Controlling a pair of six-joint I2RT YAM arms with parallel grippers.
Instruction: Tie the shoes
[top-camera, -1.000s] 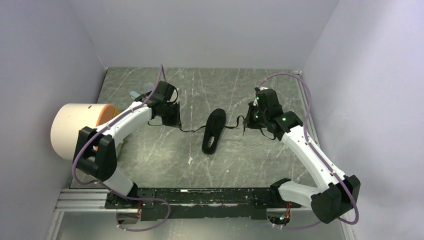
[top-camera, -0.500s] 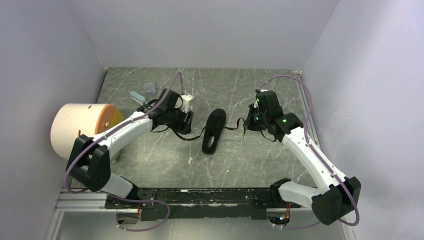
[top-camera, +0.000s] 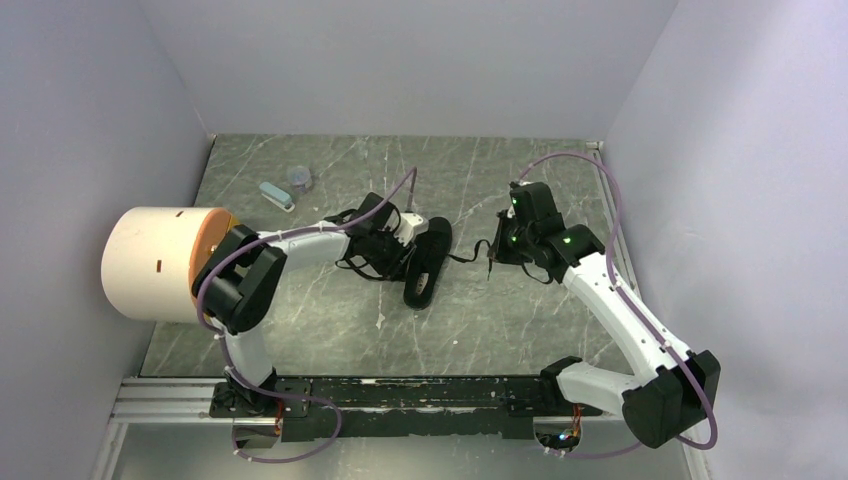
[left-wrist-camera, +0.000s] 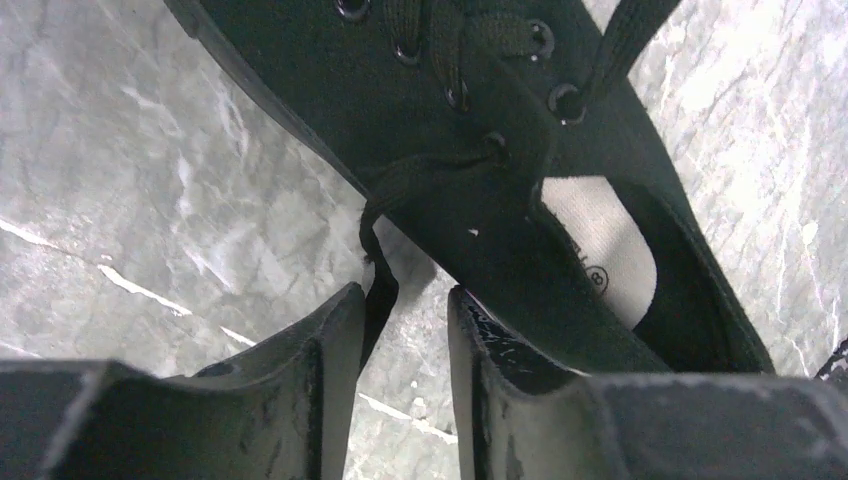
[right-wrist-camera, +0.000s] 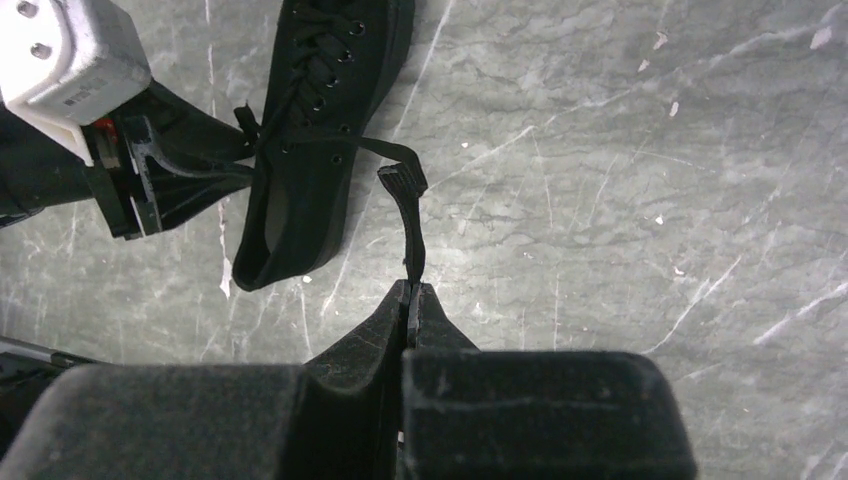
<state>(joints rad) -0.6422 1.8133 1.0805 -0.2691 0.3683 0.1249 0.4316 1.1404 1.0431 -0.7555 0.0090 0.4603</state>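
A lab test booth: plain lilac walls (top-camera: 400, 60) box in a marbled tabletop (top-camera: 330, 320).

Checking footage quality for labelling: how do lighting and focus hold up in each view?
Top external: even, soft light with no glare, but the black shoe loses nearly all detail. Left wrist: eyelets crisp, the left gripper close up slightly soft. Right wrist: table sharp with a pale sheen; the lace in the right gripper stands out.

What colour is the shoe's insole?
The insole is off-white; the left wrist view shows it best.
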